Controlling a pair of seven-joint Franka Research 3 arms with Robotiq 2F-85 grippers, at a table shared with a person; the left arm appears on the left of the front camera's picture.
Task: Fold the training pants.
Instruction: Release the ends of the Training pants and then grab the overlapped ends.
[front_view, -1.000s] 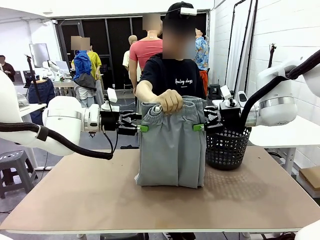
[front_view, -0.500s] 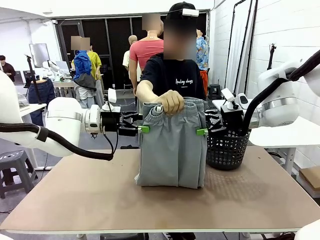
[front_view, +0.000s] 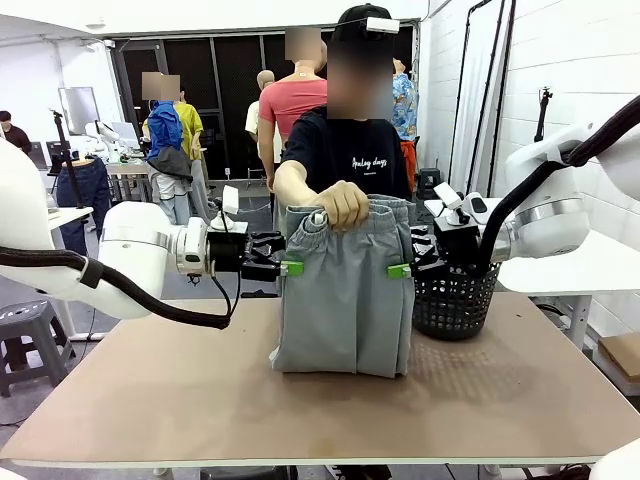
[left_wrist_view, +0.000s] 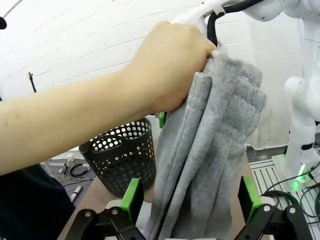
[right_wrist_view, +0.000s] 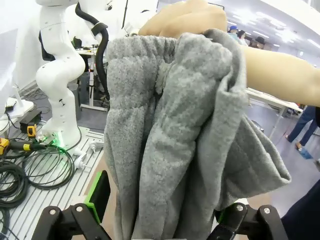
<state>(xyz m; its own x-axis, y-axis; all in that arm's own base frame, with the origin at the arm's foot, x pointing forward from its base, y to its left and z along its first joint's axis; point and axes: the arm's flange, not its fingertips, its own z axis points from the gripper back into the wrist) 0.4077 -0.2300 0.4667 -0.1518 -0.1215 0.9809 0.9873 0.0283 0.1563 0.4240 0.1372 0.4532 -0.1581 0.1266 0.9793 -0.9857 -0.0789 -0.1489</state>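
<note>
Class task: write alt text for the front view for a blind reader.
A person's hand holds light grey soft fabric training pants up by the gathered waistband, lower edge on the brown table. The open left gripper and open right gripper flank the pants' side edges; a black mesh plastic basket stands behind, at picture right.

The light grey training pants (front_view: 345, 300) are held upright by the gathered waistband, bunched in folds at the top, the lower edge resting on the table (front_view: 150, 400).
</note>
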